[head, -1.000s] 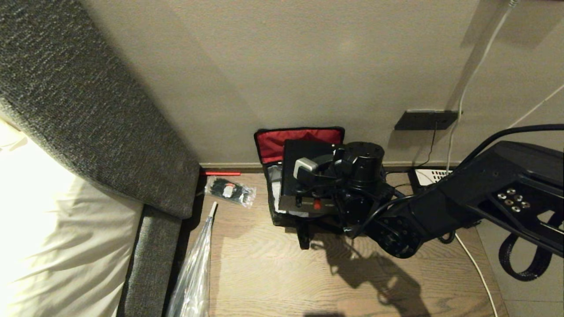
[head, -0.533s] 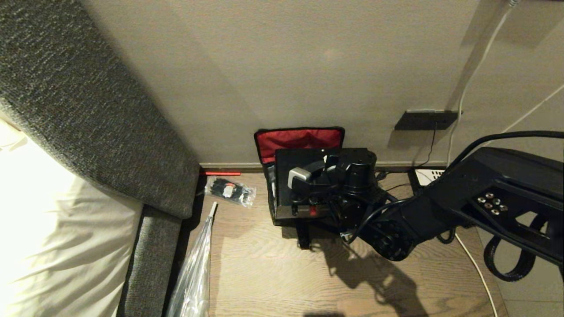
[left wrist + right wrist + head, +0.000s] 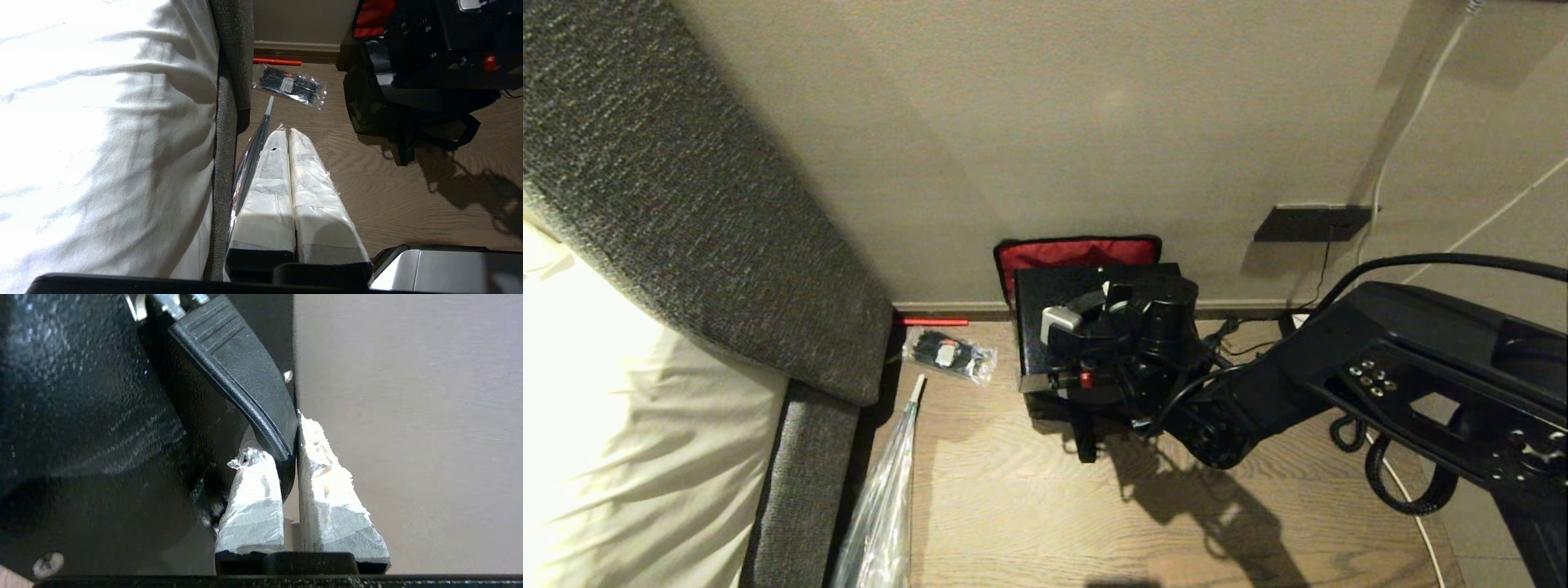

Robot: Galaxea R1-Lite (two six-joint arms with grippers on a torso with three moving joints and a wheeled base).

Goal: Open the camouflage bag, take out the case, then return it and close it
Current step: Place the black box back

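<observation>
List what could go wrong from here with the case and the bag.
1. The right pincer is shut only on the case's thin handle, so the case may swing or slip.
2. The case hangs over the open camouflage bag, hiding its mouth in the head view; its edge could catch the rim.
3. The red-lined lid leans on the wall right behind and could get knocked.

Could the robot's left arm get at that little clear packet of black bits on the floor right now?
Probably yes. The left gripper, fingers together, holds nothing and points toward the packet, with wooden floor and part of a white-tipped clear plastic thing between them. The right gripper is busy holding the case over the camouflage bag.
</observation>
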